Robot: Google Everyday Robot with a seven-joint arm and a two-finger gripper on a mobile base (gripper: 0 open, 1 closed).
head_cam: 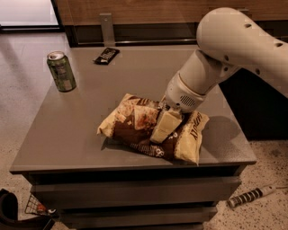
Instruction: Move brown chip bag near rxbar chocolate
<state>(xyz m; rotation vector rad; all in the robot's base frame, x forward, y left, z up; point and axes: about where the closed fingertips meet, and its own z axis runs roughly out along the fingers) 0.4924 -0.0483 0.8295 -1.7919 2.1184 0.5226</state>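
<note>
counter (85, 134): grey
brown chip bag (130, 123): long axis along front edge
rxbar chocolate (106, 55): back edge
gripper (163, 129): on bag, you cannot tell grip

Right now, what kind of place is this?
Probably an office break area or test lab: grey table, speckled floor, wood-panel wall. Gripper sits on the chip bag.

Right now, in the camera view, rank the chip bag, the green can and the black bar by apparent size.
1. brown chip bag, with the gripper down on its middle.
2. green soda can.
3. rxbar chocolate, smallest, though it lies farthest back, which shrinks it somewhat.
</note>
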